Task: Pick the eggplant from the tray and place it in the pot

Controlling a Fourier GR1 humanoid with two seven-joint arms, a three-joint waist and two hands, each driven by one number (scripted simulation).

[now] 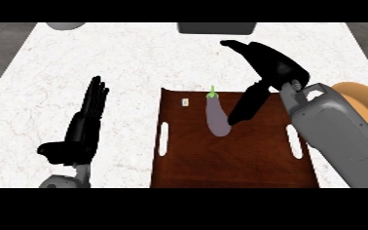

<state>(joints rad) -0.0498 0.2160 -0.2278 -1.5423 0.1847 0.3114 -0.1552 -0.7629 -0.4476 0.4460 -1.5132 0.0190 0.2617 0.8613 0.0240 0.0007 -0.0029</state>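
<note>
- At the far left of the frame you see a strip of grey floor beyond the counter [108, 58] edge; the counter top is white and faintly veined like marble, and it runs wide and bare across the upper left.
- At the upper left edge a rounded grey object [66, 26] is cut off by the frame, too little showing to name.
- Your left hand [82, 126] rests at the lower left, black fingers straight and pressed together, pointing up the frame, thumb out to the side; it touches nothing, and a band of bare counter separates it from the tray.
- The tray [237, 161] sits at lower centre: dark brown, wood-like, rectangular, with a white slot handle on each long side and a small pale tag near its upper left corner. Its lower half is bare.
- The eggplant [217, 117] lies on the tray's upper part, slim, pale purple, green stem pointing up the frame.
- At the top centre a dark grey rectangular container is cut by the frame edge, with open counter between it and the tray.
- Your right hand [269, 68] hangs at right of centre, spread: one part reaches toward the dark grey container, another drops just beside the eggplant's right side; contact cannot be told.
- At the far right an orange-tan round object [354, 95] peeks from behind the grey forearm.
</note>
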